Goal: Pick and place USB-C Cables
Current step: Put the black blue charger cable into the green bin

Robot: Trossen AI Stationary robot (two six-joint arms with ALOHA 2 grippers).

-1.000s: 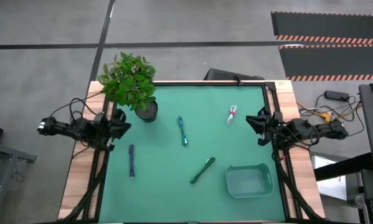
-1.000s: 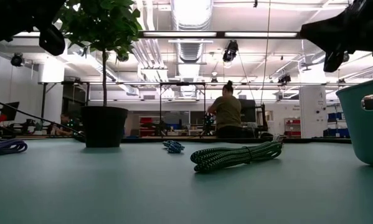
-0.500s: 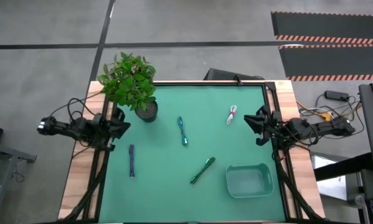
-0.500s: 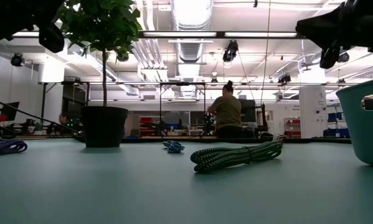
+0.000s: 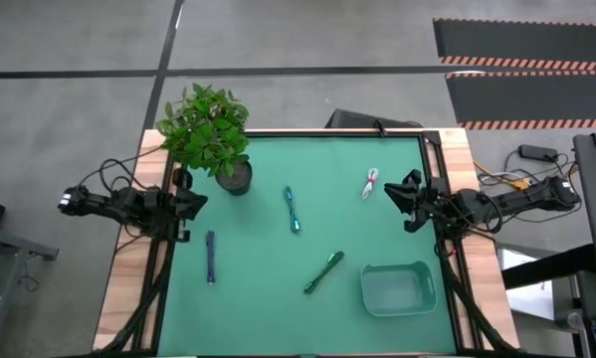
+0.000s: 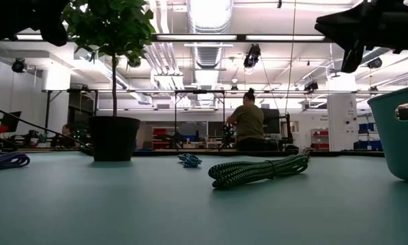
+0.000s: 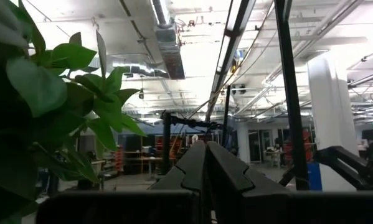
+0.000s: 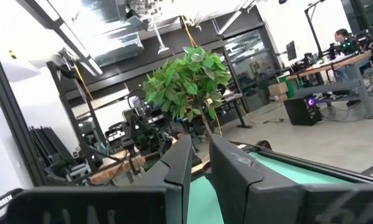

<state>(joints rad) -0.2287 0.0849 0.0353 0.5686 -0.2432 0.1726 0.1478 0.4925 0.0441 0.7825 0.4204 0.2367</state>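
Cables (image 5: 293,210) unlabelled on green mat (image 5: 268,298)

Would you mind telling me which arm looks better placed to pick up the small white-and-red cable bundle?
Right. Its end effector hovers just beside the white-and-red cable bundle at the table's right edge; the left end effector sits across the table beside the potted plant.

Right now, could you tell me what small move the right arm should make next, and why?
Probably reach the right gripper, holding nothing with a narrow gap between its fingers, toward the white-and-red cable lying closest to it. All four cables lie on the mat and the teal bin holds none.
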